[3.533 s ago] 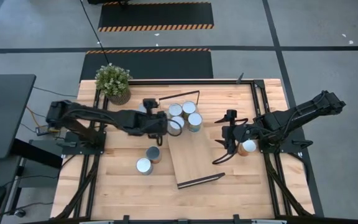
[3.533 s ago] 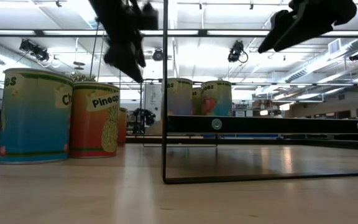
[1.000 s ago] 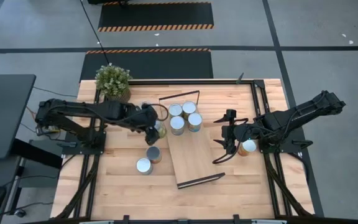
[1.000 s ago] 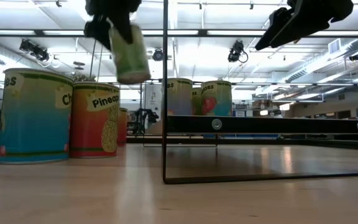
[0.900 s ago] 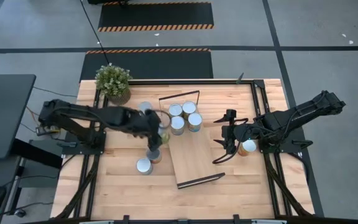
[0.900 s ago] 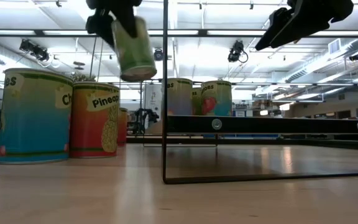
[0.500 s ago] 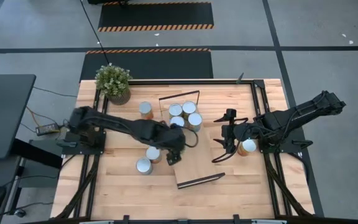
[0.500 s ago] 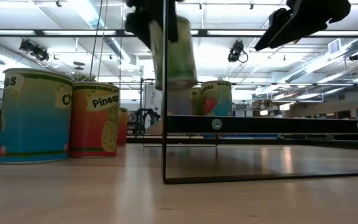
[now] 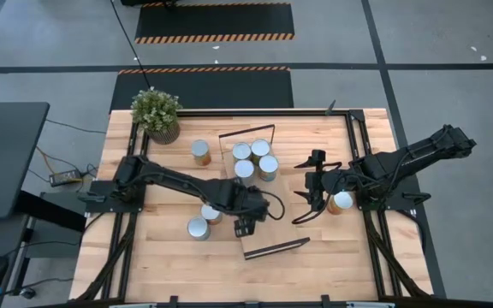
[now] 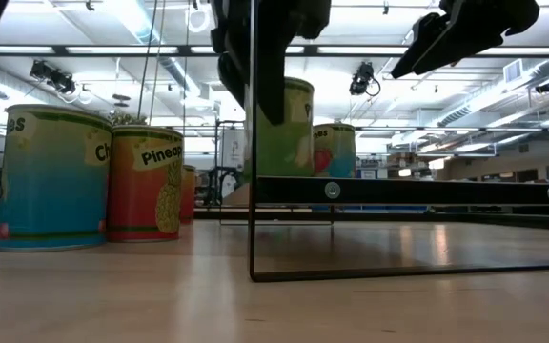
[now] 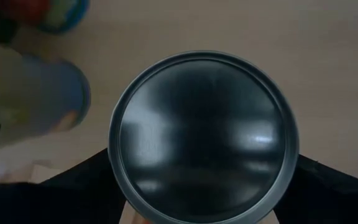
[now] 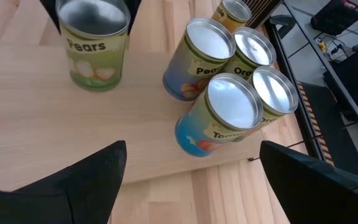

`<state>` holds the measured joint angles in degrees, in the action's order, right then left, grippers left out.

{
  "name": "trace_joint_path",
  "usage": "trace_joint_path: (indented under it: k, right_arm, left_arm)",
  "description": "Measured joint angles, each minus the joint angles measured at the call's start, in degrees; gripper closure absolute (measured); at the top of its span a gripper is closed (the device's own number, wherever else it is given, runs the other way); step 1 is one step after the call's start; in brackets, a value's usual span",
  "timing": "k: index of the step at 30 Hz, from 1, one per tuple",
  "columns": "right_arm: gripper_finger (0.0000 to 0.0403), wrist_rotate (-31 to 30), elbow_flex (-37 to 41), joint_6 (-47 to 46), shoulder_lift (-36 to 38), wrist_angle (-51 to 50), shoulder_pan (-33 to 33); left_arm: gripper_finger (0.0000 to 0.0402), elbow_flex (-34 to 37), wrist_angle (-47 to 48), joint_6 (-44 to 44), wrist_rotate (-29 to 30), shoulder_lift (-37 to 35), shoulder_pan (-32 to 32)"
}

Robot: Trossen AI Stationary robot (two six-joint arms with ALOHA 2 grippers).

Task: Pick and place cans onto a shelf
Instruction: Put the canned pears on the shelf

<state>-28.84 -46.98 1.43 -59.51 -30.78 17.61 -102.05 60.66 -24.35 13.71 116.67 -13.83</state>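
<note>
Left claw pinches green Pears can, silvery top, over shelf; four cans beyond. Right claw spread, aside.

Two dark arms
Left arm and right arm: matte black, jointed segments, slim black cabling; each ends in a black two-finger claw.

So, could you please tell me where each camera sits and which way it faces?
High view: overhead, straight down on the shelf; both arms show.
Low view: tabletop height, level across; left pincer holding the pears can.
Left wrist view: looks onto that can's top; own fingers.
Right wrist view: looks at pears can; own fingers.
Low and wrist views share that can.
</note>
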Motion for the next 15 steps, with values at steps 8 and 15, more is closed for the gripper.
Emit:
trace_joint_path:
  k: [8,15]
  right_arm:
    - [0.0026,0.62,0.00,-0.18,0.00,-0.15,0.04]
    - [0.0026,1.96,0.00,-0.20,0.00,-0.23,0.05]
  left_arm:
    - [0.0087,0.06,-1.69,2.57,2.61,0.10,-0.76]
    - [0.0085,0.12,-1.93,2.58,2.53,0.08,-0.18]
